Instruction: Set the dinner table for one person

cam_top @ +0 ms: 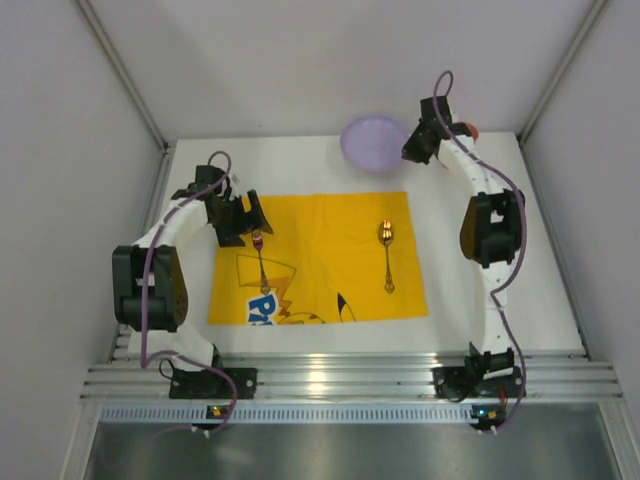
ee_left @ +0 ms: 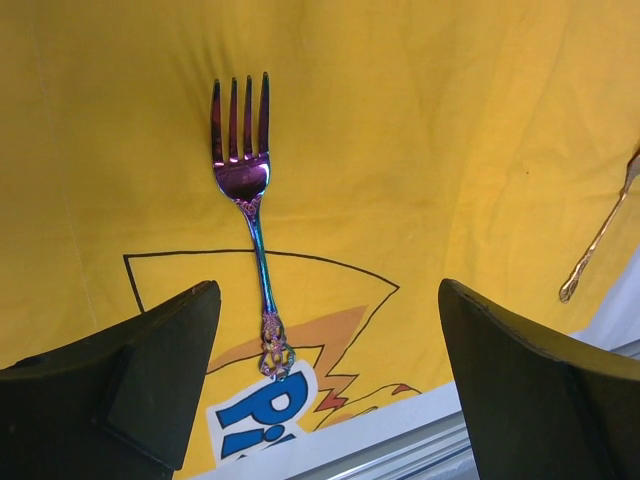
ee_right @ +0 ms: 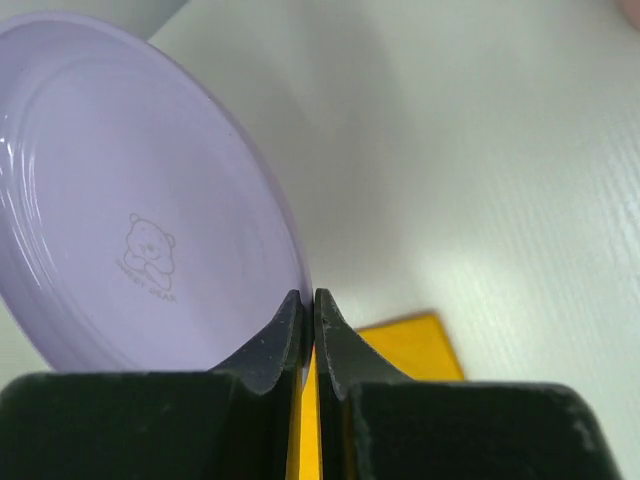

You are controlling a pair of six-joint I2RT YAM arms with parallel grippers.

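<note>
My right gripper (ee_right: pixel 308 305) is pinched down to a sliver. Its two black fingers (ee_right: pixel 265 345) meet on the thin rim of the round lavender plastic plate (ee_right: pixel 130 200), which fills the upper left of the right wrist view. A faint bear outline is printed in the plate's well. The plate is tilted, with its gripped edge raised. In the overhead view this grip is at the upper right, with the plate just left of it, near the far edge of the large white matte dinner table (cam_top: pixel 300 165).

A corner of the yellow cartoon-printed cloth placemat (cam_top: pixel 320 225) shows just behind my right fingertips. From above, the placemat lies flat across the centre of the table, apart from the plate.

My left gripper (ee_left: pixel 325 390) is spread wide and holds nothing. Its dark fingers stand at the lower left and lower right of the left wrist view. Between and beyond them lies the iridescent purple-blue metal fork (ee_left: pixel 257 250) on the left part of the placemat, tines toward the top of the frame and ornate handle end over the blue lettering.

The gold-toned metal spoon (cam_top: pixel 386 255) lies on the right part of the placemat, roughly parallel to the fork and well apart from it.
</note>
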